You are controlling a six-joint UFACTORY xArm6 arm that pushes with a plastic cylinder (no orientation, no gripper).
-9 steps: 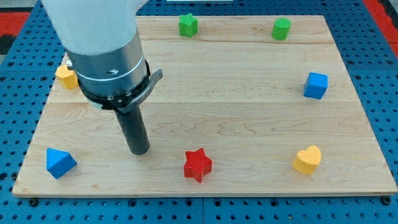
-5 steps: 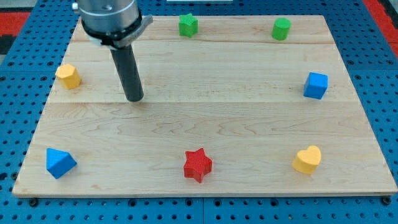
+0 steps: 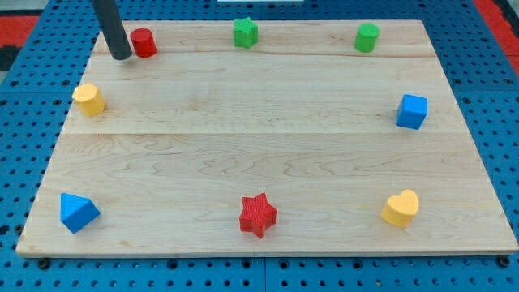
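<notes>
My tip (image 3: 121,55) rests at the board's top left corner, just left of a red cylinder (image 3: 143,42) and very close to it; I cannot tell if they touch. Below the tip sits a yellow block (image 3: 88,99) near the left edge. Along the top edge stand a green star (image 3: 245,32) and a green cylinder (image 3: 366,37). A blue cube (image 3: 412,111) is at the right edge. Near the bottom edge lie a blue triangular block (image 3: 78,212), a red star (image 3: 258,215) and a yellow heart (image 3: 401,208).
The blocks lie on a wooden board (image 3: 268,138), which sits on a blue pegboard table (image 3: 503,122). A red patch (image 3: 16,32) shows at the view's top left corner.
The rod has moved from the lower left middle up to the board's top left corner. The red cylinder, hidden before by the arm, now shows beside the tip. No block has visibly moved.
</notes>
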